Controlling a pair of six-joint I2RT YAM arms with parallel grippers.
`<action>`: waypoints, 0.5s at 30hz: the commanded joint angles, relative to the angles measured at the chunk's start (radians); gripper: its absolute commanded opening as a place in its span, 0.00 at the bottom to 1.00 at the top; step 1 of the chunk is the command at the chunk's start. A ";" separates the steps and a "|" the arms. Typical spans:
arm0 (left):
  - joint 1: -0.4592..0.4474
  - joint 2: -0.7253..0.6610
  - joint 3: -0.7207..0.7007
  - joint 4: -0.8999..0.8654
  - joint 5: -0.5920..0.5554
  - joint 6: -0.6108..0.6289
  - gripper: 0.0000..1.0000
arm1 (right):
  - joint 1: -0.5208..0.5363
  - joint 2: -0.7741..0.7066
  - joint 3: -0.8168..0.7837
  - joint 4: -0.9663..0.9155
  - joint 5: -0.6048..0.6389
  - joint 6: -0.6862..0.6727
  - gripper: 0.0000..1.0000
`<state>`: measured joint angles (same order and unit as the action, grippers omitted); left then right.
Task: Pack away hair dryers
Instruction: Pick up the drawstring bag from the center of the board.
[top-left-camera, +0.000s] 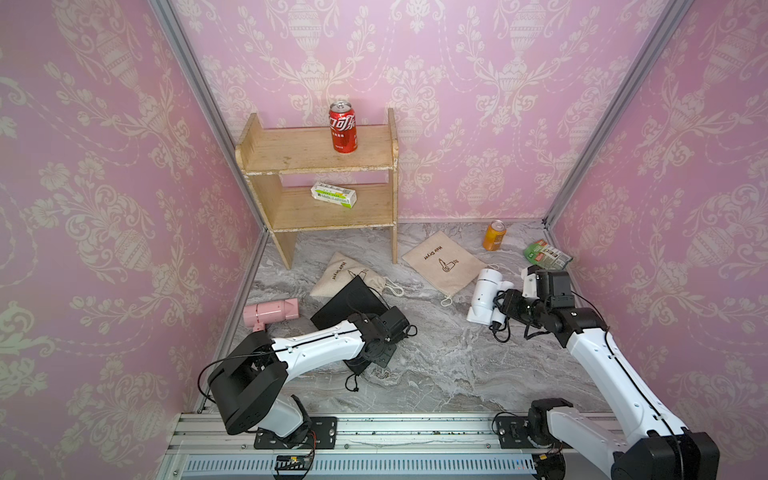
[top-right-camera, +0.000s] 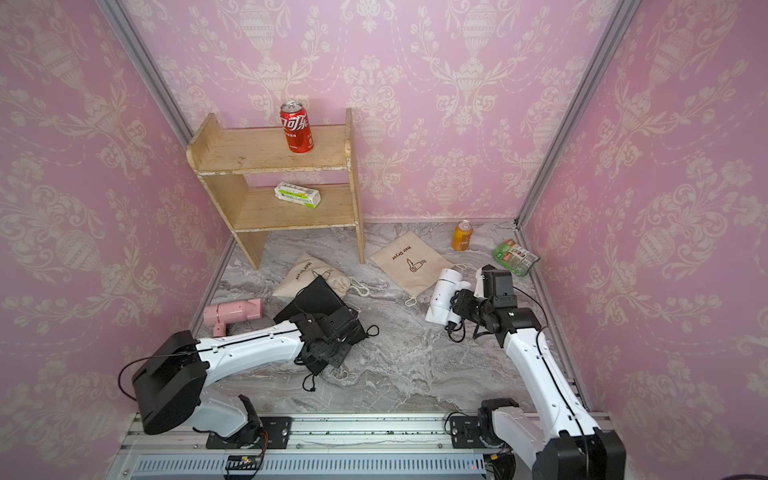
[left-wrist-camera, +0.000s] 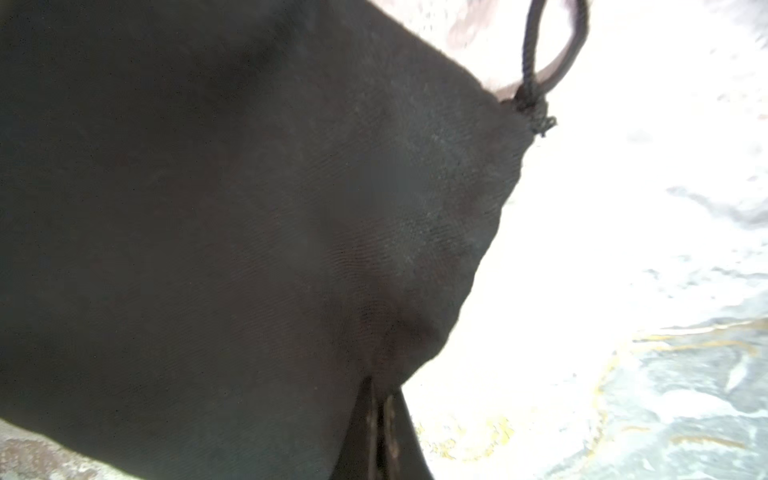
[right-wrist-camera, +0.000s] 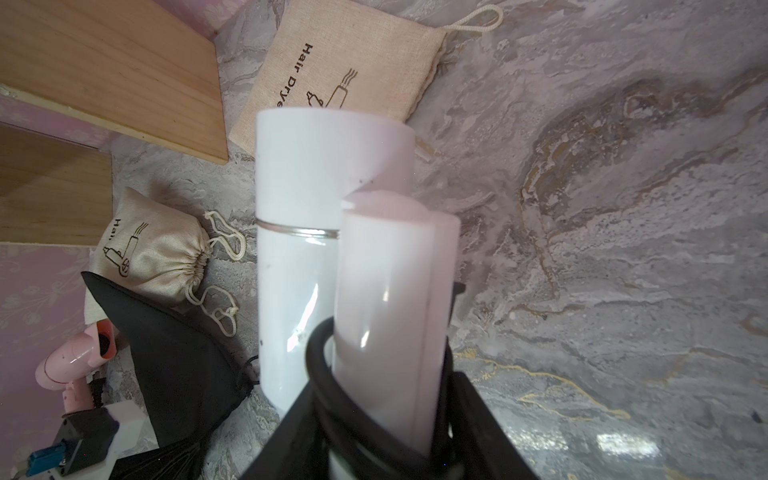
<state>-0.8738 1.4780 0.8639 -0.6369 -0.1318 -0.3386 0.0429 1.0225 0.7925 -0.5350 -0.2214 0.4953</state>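
Mid-surface, I have left gripper (left-wrist-camera: 380, 415) pinching black pouch (top-left-camera: 349, 303), right gripper (top-left-camera: 500, 307) clamped on white dryer (top-left-camera: 484, 295); one beige pouch (top-left-camera: 345, 274) looks filled, pink dryer (top-left-camera: 272, 311) unpacked.

A black cloth pouch (left-wrist-camera: 249, 208) fills most of the frame, from the left edge to past the middle, its weave faintly visible. At the upper right of the frame a black cord (left-wrist-camera: 528, 66) loops out from a knot at the pouch's corner. At the bottom centre, the two dark fingers of the left gripper (left-wrist-camera: 382, 392) are pinched together on a gathered fold of the pouch. The table (left-wrist-camera: 685, 415) shows at right, glaring white, with grey and gold veins at the lower right.
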 joint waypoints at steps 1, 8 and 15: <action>0.015 -0.041 0.041 -0.054 0.031 0.034 0.00 | 0.008 -0.012 0.002 0.047 -0.022 -0.029 0.25; 0.025 -0.062 0.048 -0.069 0.068 0.050 0.00 | 0.015 -0.012 0.006 0.043 -0.024 -0.031 0.25; 0.025 -0.123 0.165 -0.149 0.103 0.095 0.00 | 0.017 -0.021 0.013 0.024 -0.013 -0.038 0.25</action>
<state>-0.8581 1.4128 0.9459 -0.7277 -0.0620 -0.2924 0.0551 1.0225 0.7925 -0.5358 -0.2214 0.4881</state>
